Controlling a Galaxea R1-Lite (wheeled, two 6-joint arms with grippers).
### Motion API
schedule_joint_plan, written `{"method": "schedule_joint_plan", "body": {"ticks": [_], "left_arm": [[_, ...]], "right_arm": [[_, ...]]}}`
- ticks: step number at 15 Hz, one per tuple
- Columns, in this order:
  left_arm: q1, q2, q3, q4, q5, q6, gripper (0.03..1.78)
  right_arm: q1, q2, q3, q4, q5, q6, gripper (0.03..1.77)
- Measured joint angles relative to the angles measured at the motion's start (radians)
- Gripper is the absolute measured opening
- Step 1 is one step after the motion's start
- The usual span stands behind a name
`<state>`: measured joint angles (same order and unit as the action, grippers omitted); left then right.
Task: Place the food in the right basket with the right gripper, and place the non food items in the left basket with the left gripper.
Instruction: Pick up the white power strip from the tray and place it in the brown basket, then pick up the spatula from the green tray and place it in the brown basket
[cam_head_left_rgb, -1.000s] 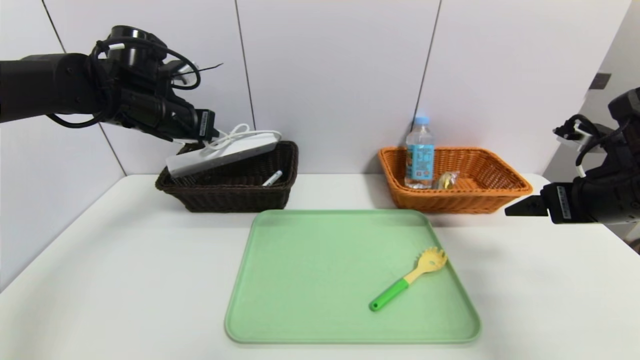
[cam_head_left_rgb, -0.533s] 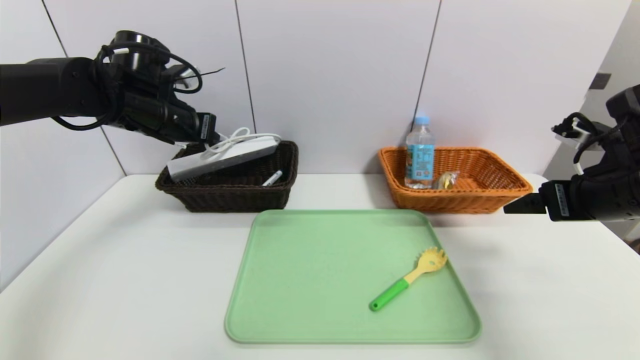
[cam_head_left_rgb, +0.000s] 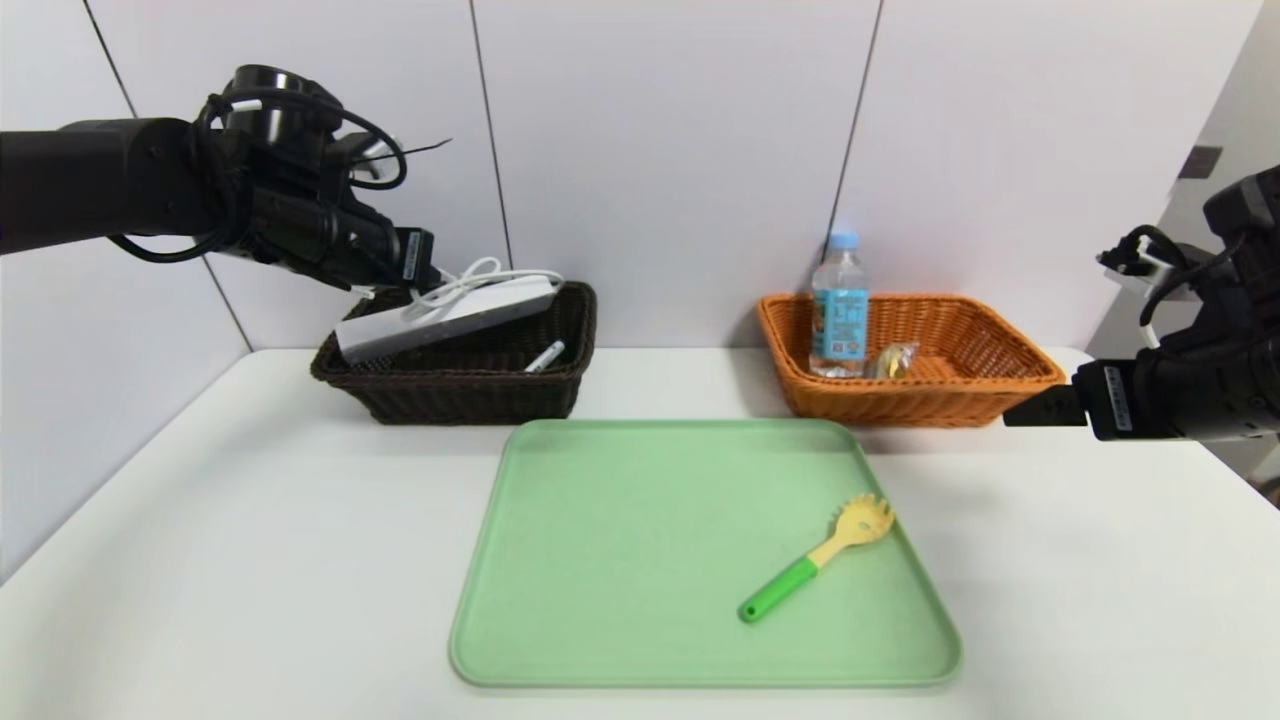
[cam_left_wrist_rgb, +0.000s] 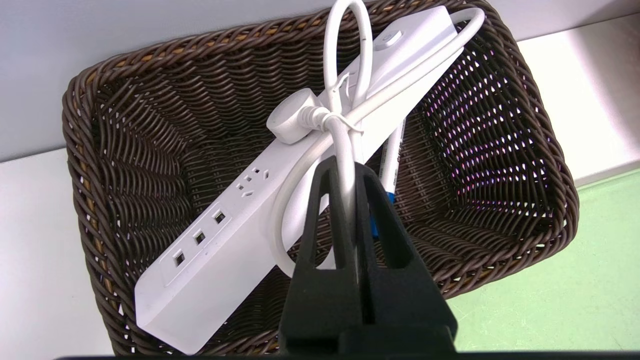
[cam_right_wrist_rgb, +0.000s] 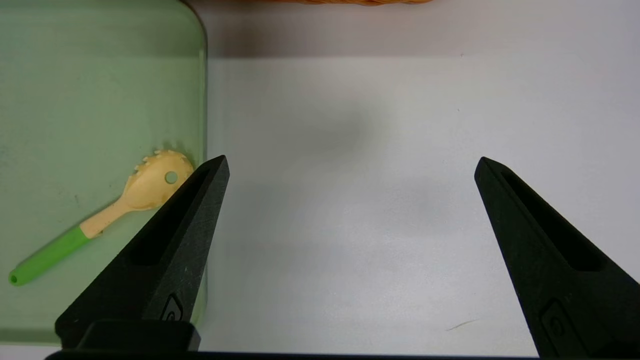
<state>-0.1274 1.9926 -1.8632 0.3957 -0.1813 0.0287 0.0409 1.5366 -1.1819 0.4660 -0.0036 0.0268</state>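
Since a second ago, the white power strip (cam_head_left_rgb: 445, 313) has sunk slightly toward the dark brown basket (cam_head_left_rgb: 455, 390), its low left end on the rim. The white surface (cam_head_left_rgb: 250, 520) carries a green tray (cam_head_left_rgb: 640, 560) at centre, with the dark basket far left and the orange basket (cam_head_left_rgb: 905, 400) far right. The left gripper (cam_left_wrist_rgb: 345, 170) is clamped on the strip's cord over the dark basket; the right gripper (cam_right_wrist_rgb: 350, 170), spread wide and empty, hangs right of the tray. A water bottle (cam_head_left_rgb: 839, 305) and wrapped snack (cam_head_left_rgb: 893, 360) sit in the orange basket. A yellow, green-handled pasta spoon (cam_head_left_rgb: 815, 557) lies on the tray's right side; a marker (cam_head_left_rgb: 545, 357) lies in the dark basket.
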Motion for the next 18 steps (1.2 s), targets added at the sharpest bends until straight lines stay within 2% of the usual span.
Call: {"method": "schedule_joint_plan", "body": {"ticks": [3,8,13,15,18], "left_arm": [[0.0,0.001,0.004,0.0,0.0,0.0,0.08],[0.0,0.006,0.004,0.0,0.0,0.0,0.83],[-0.015,-0.047,-0.017,0.006,-0.005,-0.014,1.24],[-0.079,-0.1,-0.026,0.029,-0.006,-0.048,1.35],[-0.242,-0.181,-0.002,0.116,-0.013,-0.162,1.46]], "right_arm": [[0.0,0.0,0.0,0.001,-0.001,0.001,1.7],[0.0,-0.004,0.001,0.001,-0.01,0.0,1.7],[0.001,-0.007,0.002,0.001,-0.013,0.002,1.7],[0.005,-0.008,0.002,0.001,-0.013,0.007,1.7],[0.018,-0.008,0.002,0.001,-0.014,0.021,1.7]]}}
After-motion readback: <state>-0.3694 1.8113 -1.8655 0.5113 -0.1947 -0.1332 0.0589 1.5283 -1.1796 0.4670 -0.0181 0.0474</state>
